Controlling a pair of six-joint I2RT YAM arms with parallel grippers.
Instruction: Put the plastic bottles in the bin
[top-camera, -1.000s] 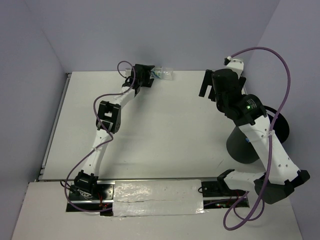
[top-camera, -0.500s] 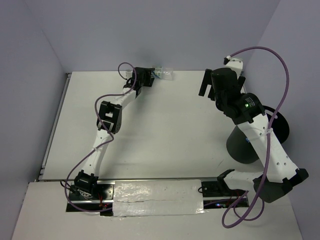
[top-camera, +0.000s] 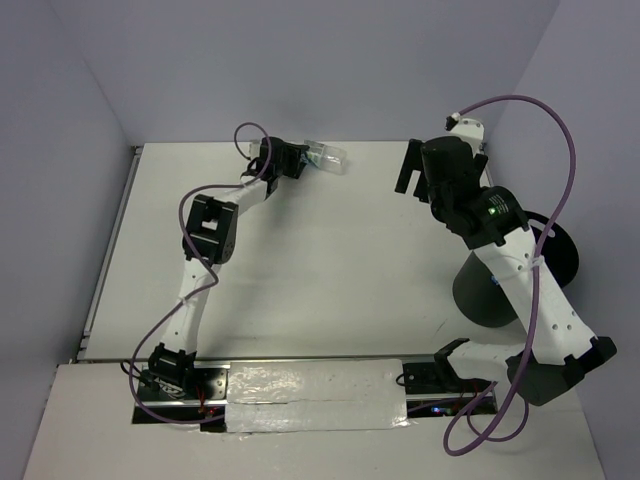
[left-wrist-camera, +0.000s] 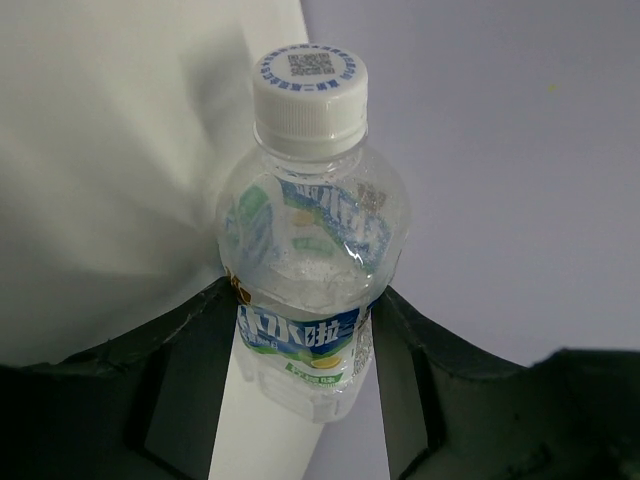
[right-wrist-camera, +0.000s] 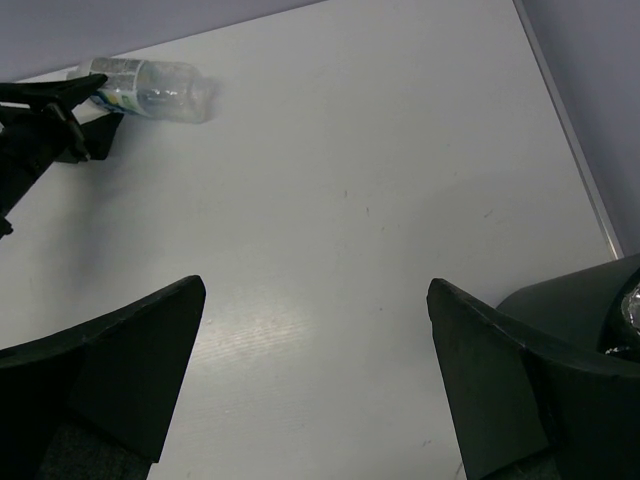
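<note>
One plastic bottle (top-camera: 330, 157), clear with a white cap and a blue-green label, lies at the table's far edge near the back wall. My left gripper (top-camera: 303, 158) is shut on it. In the left wrist view both black fingers press the labelled body of the bottle (left-wrist-camera: 305, 250), whose cap tips toward the camera. My right gripper (top-camera: 412, 168) hovers open over the far right of the table with nothing between its fingers (right-wrist-camera: 130, 350). That same bottle (right-wrist-camera: 150, 88) shows at the top left of the right wrist view. The black bin (top-camera: 487, 292) stands at the right, partly hidden by the right arm.
The back wall runs just behind the bottle, and the table's right edge (right-wrist-camera: 570, 130) lies near the bin (right-wrist-camera: 580, 300). The bin's open round mouth shows behind the right forearm. Purple cables loop off both arms. Taped plates hold the arm bases at the near edge.
My left gripper has closed from wide open onto the bottle, and the bottle has shifted slightly. The left elbow moved a little left. The right arm has barely moved.
</note>
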